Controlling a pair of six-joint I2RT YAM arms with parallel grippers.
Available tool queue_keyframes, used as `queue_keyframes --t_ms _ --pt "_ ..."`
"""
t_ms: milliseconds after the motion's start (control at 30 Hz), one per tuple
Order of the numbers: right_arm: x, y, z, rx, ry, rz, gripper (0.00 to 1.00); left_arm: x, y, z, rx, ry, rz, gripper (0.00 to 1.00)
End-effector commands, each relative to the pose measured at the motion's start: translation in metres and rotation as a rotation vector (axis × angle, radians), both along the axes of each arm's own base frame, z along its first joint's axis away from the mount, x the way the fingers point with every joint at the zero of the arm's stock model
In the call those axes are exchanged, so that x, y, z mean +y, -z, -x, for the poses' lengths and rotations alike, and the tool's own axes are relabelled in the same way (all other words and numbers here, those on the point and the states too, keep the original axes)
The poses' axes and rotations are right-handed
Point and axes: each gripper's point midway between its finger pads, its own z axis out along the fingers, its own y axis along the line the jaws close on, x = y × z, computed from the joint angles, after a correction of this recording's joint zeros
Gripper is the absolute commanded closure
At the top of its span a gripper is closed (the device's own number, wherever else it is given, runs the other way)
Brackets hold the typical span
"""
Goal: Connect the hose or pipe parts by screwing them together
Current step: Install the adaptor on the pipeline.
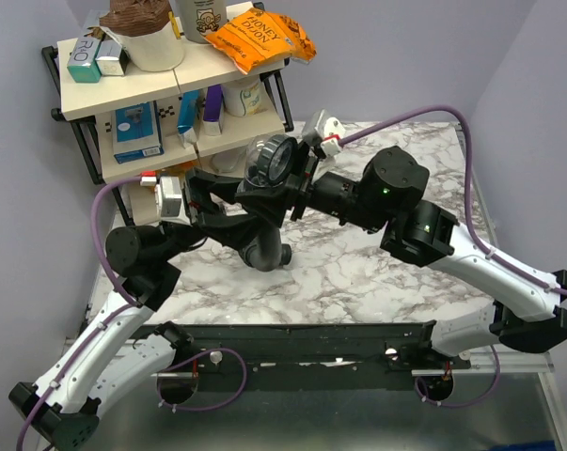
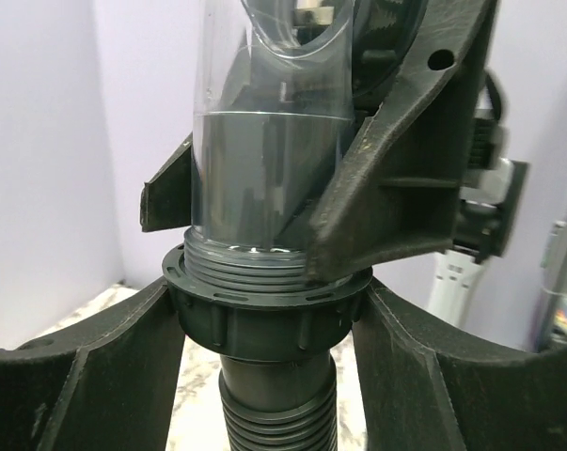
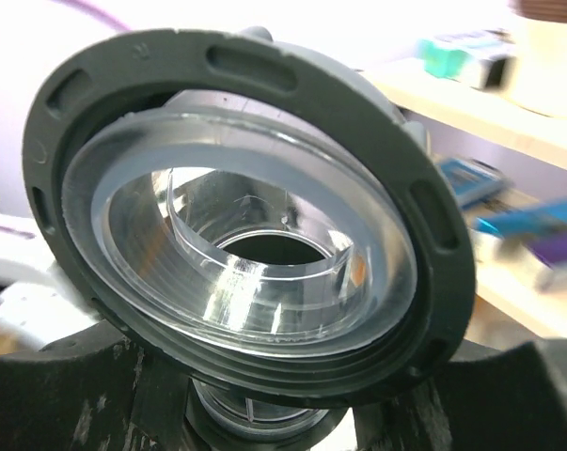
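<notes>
In the top view both arms meet over the table's middle around one pipe assembly. My left gripper (image 2: 269, 324) is shut on the black ring nut (image 2: 264, 315), one finger pressing each side. Below the nut the black ribbed hose (image 2: 275, 413) hangs down, and it ends in a bent pipe in the air above the table (image 1: 269, 252). A clear threaded pipe fitting (image 2: 259, 169) enters the nut from above, its threads partly showing. My right gripper (image 3: 283, 413) is shut on that fitting's body just under its wide dark-rimmed mouth (image 3: 250, 216). That mouth (image 1: 275, 162) faces up toward the camera.
A two-tier shelf rack (image 1: 76, 89) with boxes, bottles and an orange snack bag (image 1: 261, 38) stands at the back left, close behind the assembly. Purple cables (image 1: 471, 150) loop beside both arms. The marble tabletop (image 1: 358, 272) spreads beneath.
</notes>
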Motion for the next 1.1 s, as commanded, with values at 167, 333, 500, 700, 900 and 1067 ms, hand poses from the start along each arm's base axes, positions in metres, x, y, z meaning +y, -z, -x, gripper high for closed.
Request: queue_keyframes --t_ms 167,333,500,700,900,1067 --pt "-0.001 0.038 -0.06 0.051 0.55 0.19 0.99 0.024 -0.008 -0.053 -0.054 -0.337 0.005 1.0" --pt "-0.028 0.04 -0.088 0.106 0.951 0.228 0.99 0.029 -0.008 -0.059 -0.054 -0.383 0.012 1.0" --pt "-0.028 0.032 -0.09 0.157 1.057 0.165 0.93 0.029 -0.005 -0.062 -0.048 -0.394 0.009 1.0" --pt "-0.008 0.008 -0.079 0.185 0.905 0.094 0.43 0.03 -0.002 -0.064 -0.028 -0.404 0.007 1.0" --pt "-0.004 -0.011 -0.043 0.233 0.518 0.049 0.04 0.033 0.001 -0.067 -0.003 -0.422 0.014 1.0" --pt "-0.014 -0.015 -0.01 0.158 0.253 0.053 0.0 0.036 -0.003 -0.067 0.013 -0.423 0.046 1.0"
